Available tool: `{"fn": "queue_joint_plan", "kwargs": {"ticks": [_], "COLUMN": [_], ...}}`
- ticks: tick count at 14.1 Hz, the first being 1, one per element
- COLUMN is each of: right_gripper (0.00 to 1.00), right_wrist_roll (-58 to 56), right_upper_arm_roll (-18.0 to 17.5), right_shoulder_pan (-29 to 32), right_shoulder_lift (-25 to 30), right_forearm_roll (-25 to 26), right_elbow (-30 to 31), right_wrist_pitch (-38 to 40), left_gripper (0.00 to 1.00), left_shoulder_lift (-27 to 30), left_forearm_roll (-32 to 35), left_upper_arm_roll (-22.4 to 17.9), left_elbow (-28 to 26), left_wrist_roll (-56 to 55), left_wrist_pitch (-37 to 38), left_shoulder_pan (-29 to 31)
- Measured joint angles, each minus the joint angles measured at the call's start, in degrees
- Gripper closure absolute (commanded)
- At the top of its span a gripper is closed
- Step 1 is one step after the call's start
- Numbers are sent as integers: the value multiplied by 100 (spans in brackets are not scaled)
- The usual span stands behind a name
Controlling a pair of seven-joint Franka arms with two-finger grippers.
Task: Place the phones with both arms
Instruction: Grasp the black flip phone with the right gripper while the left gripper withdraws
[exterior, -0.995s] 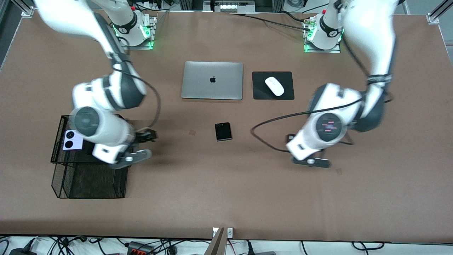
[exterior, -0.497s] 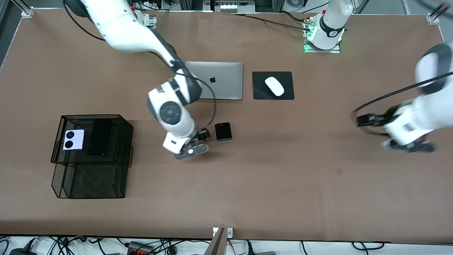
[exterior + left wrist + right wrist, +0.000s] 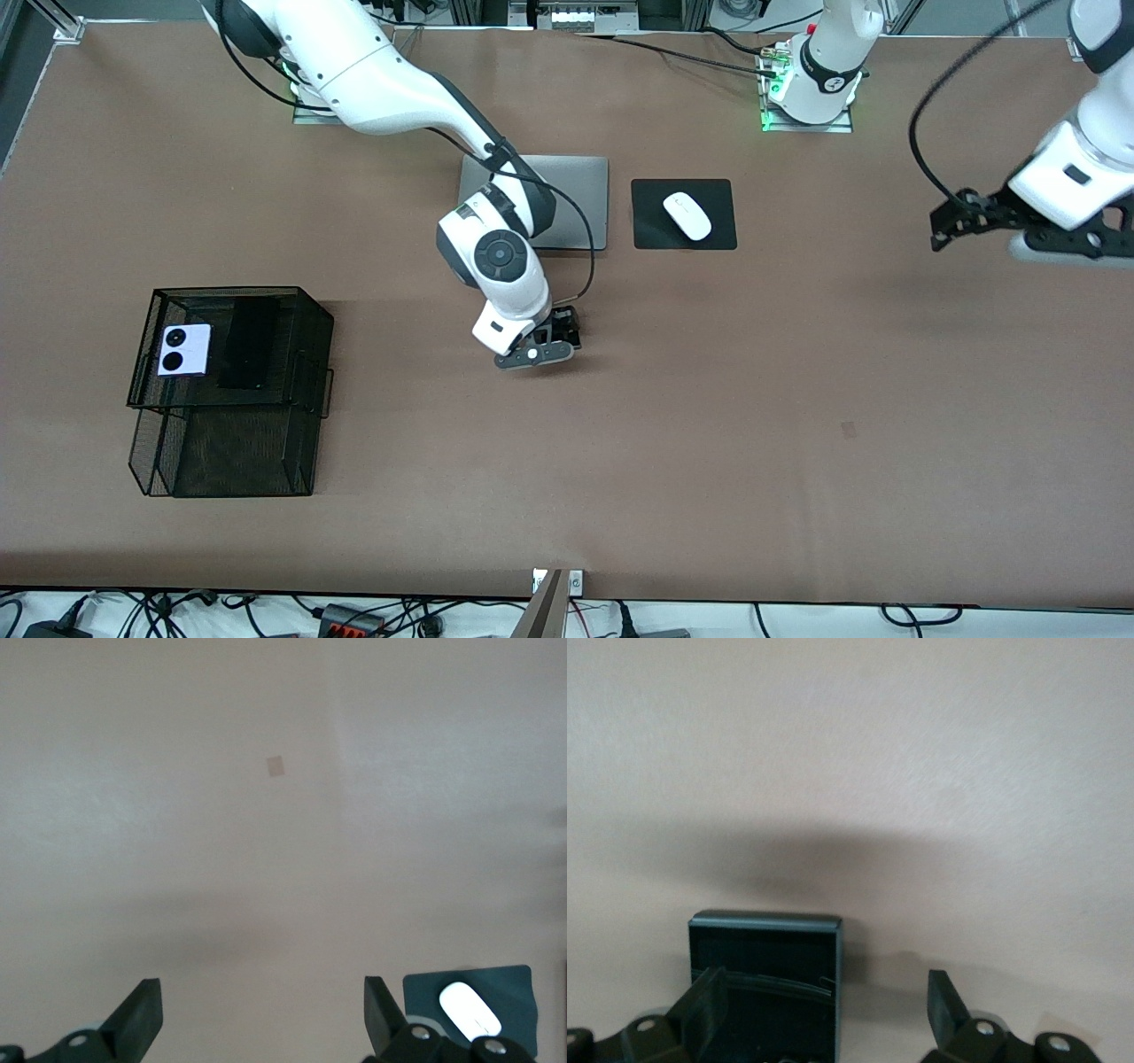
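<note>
Right claw point(image 3: 551, 339) open over the small black phone point(image 3: 765, 979) at frame centre; centre it squarely before closing; left claw point(image 3: 961, 219) open, waiting at upper right.

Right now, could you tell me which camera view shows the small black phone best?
The right wrist view: the small black phone lies flat below the open right tool. The front view hides most of it under that tool; the left wrist view misses it.
</note>
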State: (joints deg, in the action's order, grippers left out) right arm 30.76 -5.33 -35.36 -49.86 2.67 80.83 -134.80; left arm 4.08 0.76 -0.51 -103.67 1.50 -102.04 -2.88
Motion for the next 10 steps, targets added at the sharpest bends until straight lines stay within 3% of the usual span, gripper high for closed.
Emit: {"fn": "queue_joint_plan", "kwargs": {"ticks": [4, 10], "right_gripper": [0, 0], "right_wrist_roll": [16, 137], "right_upper_arm_roll": [5, 5], "right_shoulder_pan": [-18, -107], "right_shoulder_lift": [-30, -86], "right_forearm_roll": [0, -2], "right_elbow": [-2, -2], "right_wrist_pitch": [-15, -337], "left_gripper": [0, 0], "left_shoulder_lift": [-235, -369], "left_forearm_roll": [-268, -50], "left_upper_arm_roll": [-299, -198], "left_elbow": [141, 341], "left_wrist_roll": [488, 516], "left_wrist_pitch": [-191, -184], "left_shoulder_pan": [-21, -95]}}
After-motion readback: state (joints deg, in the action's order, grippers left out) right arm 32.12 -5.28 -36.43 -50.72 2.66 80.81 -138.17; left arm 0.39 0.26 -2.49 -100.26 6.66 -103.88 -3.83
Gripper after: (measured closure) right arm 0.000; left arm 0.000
